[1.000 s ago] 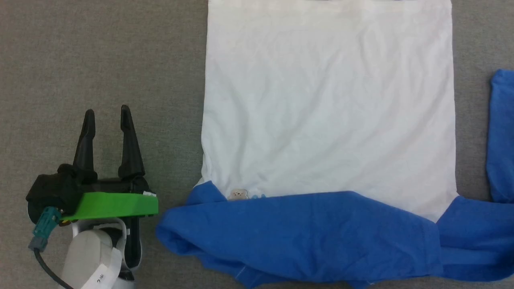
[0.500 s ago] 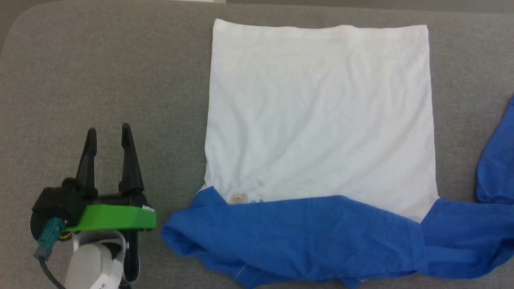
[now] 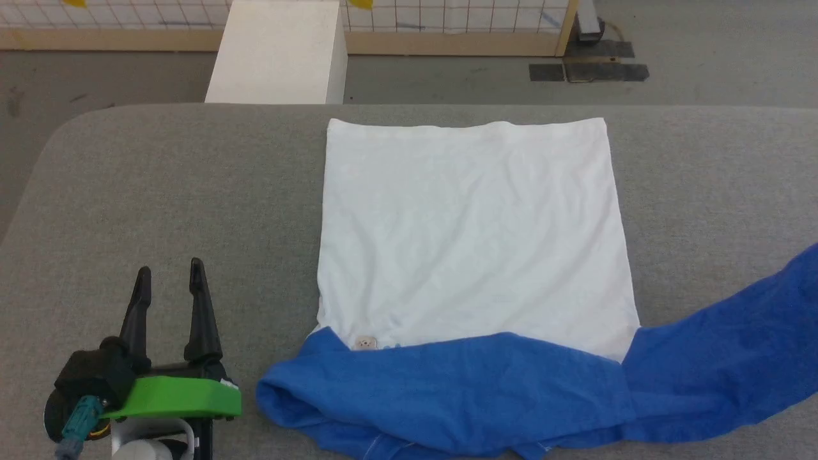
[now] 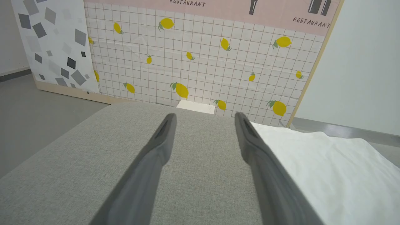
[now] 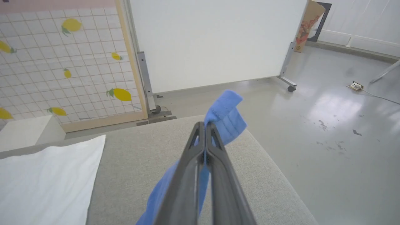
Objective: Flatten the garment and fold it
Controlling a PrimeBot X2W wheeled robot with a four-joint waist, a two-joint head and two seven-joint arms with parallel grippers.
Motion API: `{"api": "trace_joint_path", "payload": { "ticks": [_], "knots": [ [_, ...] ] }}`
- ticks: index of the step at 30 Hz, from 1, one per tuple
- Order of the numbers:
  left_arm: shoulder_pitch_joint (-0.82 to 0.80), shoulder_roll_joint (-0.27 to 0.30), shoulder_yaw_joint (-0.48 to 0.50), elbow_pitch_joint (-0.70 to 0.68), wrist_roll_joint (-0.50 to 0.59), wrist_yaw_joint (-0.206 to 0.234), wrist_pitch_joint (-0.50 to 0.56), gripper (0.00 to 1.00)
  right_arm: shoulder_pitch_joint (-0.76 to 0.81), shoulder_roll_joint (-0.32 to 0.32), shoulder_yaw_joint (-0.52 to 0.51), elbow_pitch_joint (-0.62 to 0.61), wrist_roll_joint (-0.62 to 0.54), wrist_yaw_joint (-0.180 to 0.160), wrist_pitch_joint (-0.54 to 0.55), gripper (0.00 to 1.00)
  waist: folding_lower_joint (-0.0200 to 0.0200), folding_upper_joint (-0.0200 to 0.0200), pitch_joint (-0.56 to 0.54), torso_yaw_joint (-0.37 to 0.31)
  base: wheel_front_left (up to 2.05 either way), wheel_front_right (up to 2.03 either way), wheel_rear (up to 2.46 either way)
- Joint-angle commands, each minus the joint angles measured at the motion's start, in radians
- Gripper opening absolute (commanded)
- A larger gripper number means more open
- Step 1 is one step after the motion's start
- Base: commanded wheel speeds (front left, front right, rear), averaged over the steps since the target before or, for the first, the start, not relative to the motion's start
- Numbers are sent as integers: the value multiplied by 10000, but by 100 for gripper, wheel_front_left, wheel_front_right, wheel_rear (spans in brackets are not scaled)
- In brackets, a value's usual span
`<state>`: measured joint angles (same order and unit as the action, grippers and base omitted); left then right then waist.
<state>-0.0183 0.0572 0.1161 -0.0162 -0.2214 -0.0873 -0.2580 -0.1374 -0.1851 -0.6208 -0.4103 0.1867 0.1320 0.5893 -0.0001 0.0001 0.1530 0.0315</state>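
Since the shirt [image 3: 470, 236] looks soft & floppy, grab it by edges: right gripper [image 5: 205, 125] pinches the blue sleeve [image 5: 226, 111] tip, left gripper [image 3: 170, 265] wide, w/ nothing in it

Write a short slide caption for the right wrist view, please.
Right pincer shut on the blue sleeve of the garment, above the grey table.

Head view looks down on table [image 3: 160, 191]; wrist views skim it, both catching garment [image 3: 466, 243].

text: "RESTAURANT" twice | on: pink wall panel [image 4: 218, 9] above the lemon tiles [image 4: 200, 62]
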Motion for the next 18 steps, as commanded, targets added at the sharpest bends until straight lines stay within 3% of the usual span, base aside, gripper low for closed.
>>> {"api": "trace_joint_path", "payload": {
  "ticks": [1, 5, 10, 18],
  "knots": [
    [178, -47, 33, -67, 34, -12, -37, 100, 206, 86, 247, -509, 93, -13, 54, 0, 1, -1, -343, -304, 0, 0, 0],
    [310, -52, 48, -127, 48, -6, -37, 100, 515, 229, 1271, -2029, 128, -13, 283, 0, 1, -1, -467, -394, 0, 0, 0],
    [309, -57, 5, -120, 47, -20, -38, 100, 753, 255, 3496, -3169, 37, -13, 776, 0, 1, -1, -526, -391, 0, 0, 0],
    [236, -63, -167, 6, 3, -74, -38, 100, 413, 88, 7882, -2348, -276, -13, 928, 0, 1, -1, -491, -191, 0, 0, 0]
  ]
}}
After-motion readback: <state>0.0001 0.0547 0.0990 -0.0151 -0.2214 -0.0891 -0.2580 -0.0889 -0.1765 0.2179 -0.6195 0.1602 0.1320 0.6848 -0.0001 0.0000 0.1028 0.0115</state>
